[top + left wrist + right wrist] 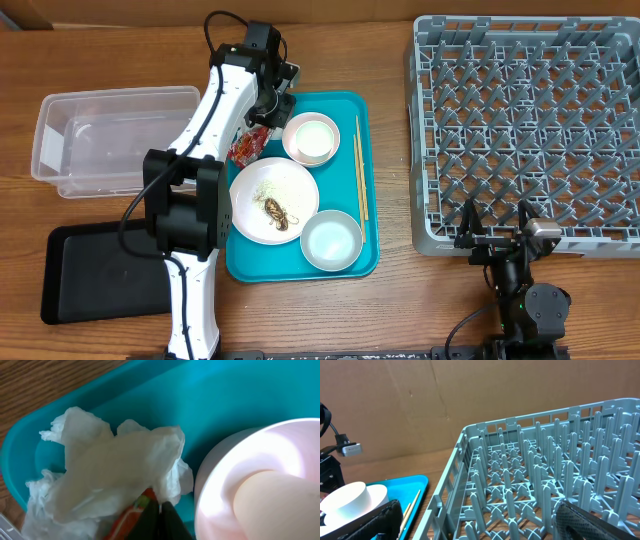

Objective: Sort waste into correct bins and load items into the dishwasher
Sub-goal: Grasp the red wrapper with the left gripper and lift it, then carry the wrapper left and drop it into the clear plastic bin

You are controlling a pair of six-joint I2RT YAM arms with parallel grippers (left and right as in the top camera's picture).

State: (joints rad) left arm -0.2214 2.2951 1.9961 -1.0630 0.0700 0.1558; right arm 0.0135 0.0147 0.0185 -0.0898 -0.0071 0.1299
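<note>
Landmark: teal tray [345, 110], mid-worktop [130, 50]. I log every place against it.

1. Left end effector [160, 519]: over the teal tray's far left corner. The dark fingers [149, 521] are drawn together with only a thin slit between them. The tips are down among the tissue and wrapper. I cannot tell whether they pinch either one.
2. Right end effector [495, 225]: well right of the teal tray, at the rack's near edge. The fingers are spread wide and hold nothing.
3. Tissue [110, 465]: white and crumpled, in the teal tray's far left corner.
4. Wrapper [247, 149]: red and crinkled, by the teal tray's left rim. In my wrist view it is partly under the tissue and touches the left finger.
5. Plate [262, 190]: on the teal tray, left of centre.
6. Rice [268, 186]: loose grains on the plate.
7. Scrap [277, 213]: brown, on the plate's near half.
8. Pink bowl [311, 137]: on the teal tray's far side, just beside the tissue.
9. White bowl [331, 241]: at the teal tray's near right corner, just beside the plate.
10. Chopsticks [360, 170]: lying lengthwise inside the teal tray's right rim.
11. Tub [110, 140]: clear, on the worktop left of the teal tray, far side.
12. Black tray [90, 270]: left of the teal tray, near side.
13. Rack [530, 130]: grey, right of the teal tray and apart from it.
</note>
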